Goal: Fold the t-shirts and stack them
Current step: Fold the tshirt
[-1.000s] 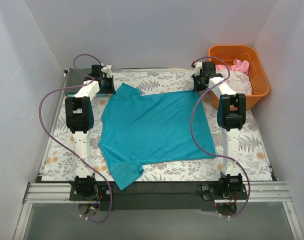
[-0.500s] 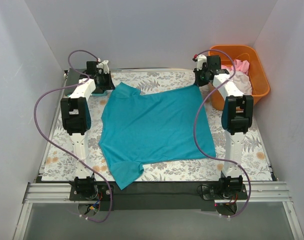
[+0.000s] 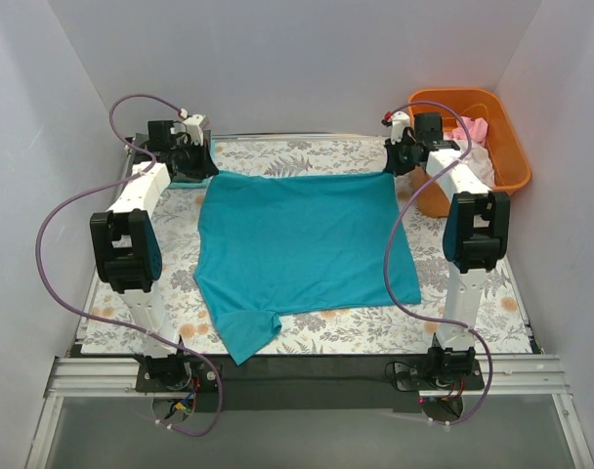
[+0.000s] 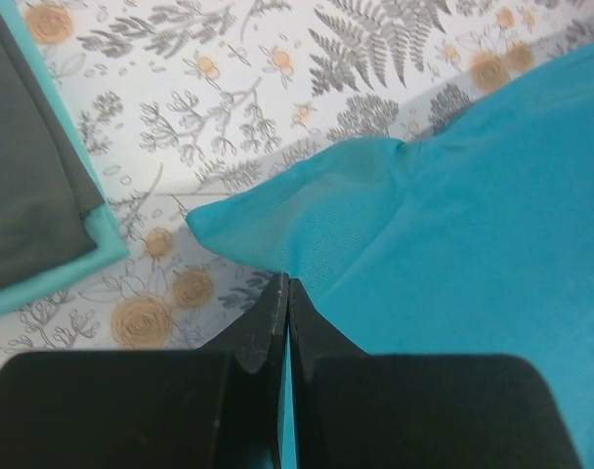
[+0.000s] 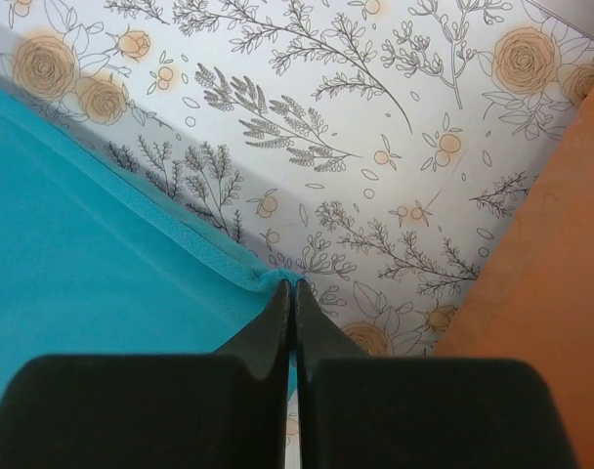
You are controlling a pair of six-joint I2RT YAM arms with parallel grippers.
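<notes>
The floral cover [image 3: 116, 293] is showing bare margin along the near, left and right edges of the teal shirt [image 3: 302, 244], which is spread mid-table with its far edge held up off the table. The tub [image 3: 513, 156] is crowding the far right corner. The left gripper [image 4: 285, 285] is clenching the shirt's far-left corner, and the right gripper [image 5: 290, 285] its far-right corner.

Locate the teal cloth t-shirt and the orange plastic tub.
teal cloth t-shirt [image 3: 297, 239]: top external view, middle of its body.
orange plastic tub [image 3: 453, 93]: top external view, far rim.

L wrist view: dark grey shirt [image 4: 28, 186] cut off at left edge, teal t-shirt [image 4: 453, 254] at right. R wrist view: orange tub [image 5: 541, 244] cropped at right. Top view: white shirt [image 3: 479, 164] partly behind right arm [image 3: 448, 176].
</notes>
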